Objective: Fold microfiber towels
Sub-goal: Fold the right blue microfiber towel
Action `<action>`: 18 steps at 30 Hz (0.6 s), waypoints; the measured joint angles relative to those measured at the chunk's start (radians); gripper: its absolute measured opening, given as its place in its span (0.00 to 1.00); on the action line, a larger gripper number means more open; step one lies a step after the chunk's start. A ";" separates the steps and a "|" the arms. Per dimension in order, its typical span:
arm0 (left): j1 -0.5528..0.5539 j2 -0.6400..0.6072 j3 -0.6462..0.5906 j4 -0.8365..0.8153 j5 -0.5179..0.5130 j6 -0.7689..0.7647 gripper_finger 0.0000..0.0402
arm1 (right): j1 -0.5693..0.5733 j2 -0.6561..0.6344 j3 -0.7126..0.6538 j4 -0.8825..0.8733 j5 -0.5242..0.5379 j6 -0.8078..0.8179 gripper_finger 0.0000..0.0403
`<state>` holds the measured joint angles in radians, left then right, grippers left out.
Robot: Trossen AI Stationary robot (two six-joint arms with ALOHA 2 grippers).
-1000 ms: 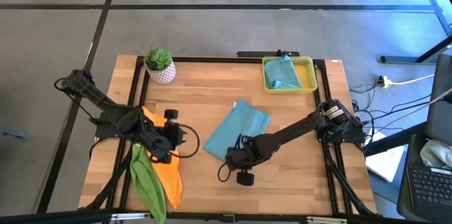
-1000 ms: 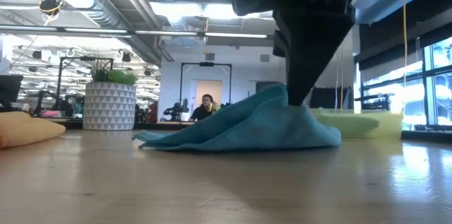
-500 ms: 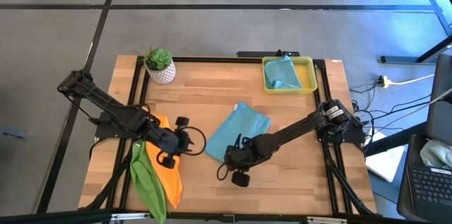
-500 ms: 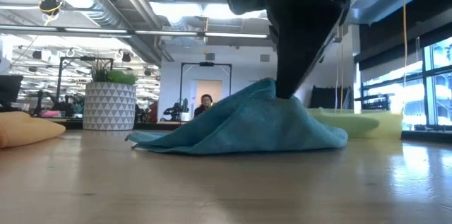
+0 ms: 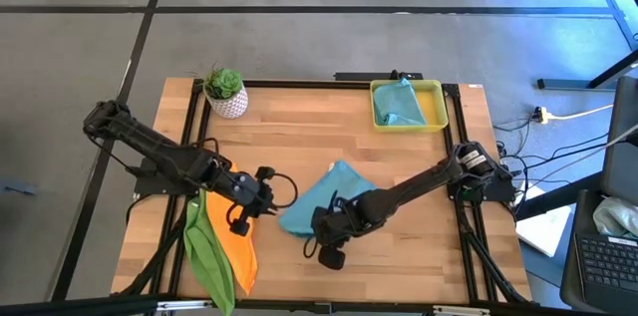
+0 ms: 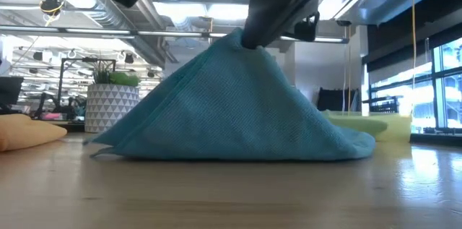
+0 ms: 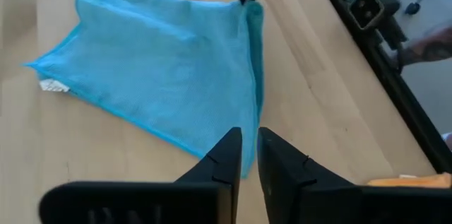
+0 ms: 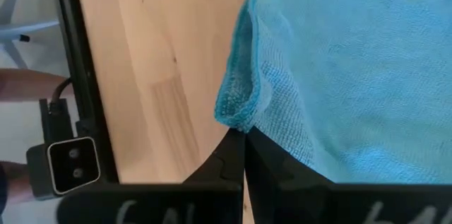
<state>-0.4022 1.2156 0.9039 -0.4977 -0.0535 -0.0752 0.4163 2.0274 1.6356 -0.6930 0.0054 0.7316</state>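
A teal towel [image 5: 329, 196] lies mid-table, drawn up into a tent [image 6: 231, 106] by its near corner, on which my right gripper [image 5: 319, 222] is shut. The towel's lower edges rest on the wood. My left gripper [image 7: 248, 143] hovers just left of the towel, near its left corner [image 5: 283, 220]. Its fingers stand close together with a narrow gap and touch nothing. An orange towel [image 5: 239, 246] and a lime green towel [image 5: 207, 256] lie flat at the near left. My right gripper pinches a bunched corner of the teal towel [image 8: 236, 114] between its two fingertips, coming from above and slanting down. The held corner forms the tent's peak [image 6: 242, 37]. The cloth slopes away taut below it, with its lower edge [image 6: 216, 155] on the table.
A yellow tray [image 5: 434, 107] at the far right holds another teal towel [image 5: 397, 103]. A potted plant [image 5: 225, 93] stands at the far left. Bare wood lies between the towel and the near edge. A person's arm [image 7: 427, 40] shows beyond the table frame.
My right gripper has risen and drifted toward the table's left, pulling the towel's near corner up. The flat cloth has become a tall tent, its far edges still on the table. My left gripper has moved right, toward the teal towel.
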 joint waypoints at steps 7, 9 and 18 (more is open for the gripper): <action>0.036 0.000 0.000 -0.005 0.020 0.000 0.06 | 0.003 0.000 0.000 0.013 0.001 -0.003 0.01; 0.048 0.000 0.000 -0.005 0.020 0.000 0.04 | 0.002 0.000 0.000 0.011 0.001 -0.013 0.01; 0.065 0.000 0.000 -0.006 0.087 0.000 0.01 | 0.002 0.000 0.000 0.009 0.001 -0.063 0.01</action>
<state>-0.3374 1.2152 0.9039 -0.5034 0.0339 -0.0753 0.4183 2.0274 1.6356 -0.6838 0.0063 0.6685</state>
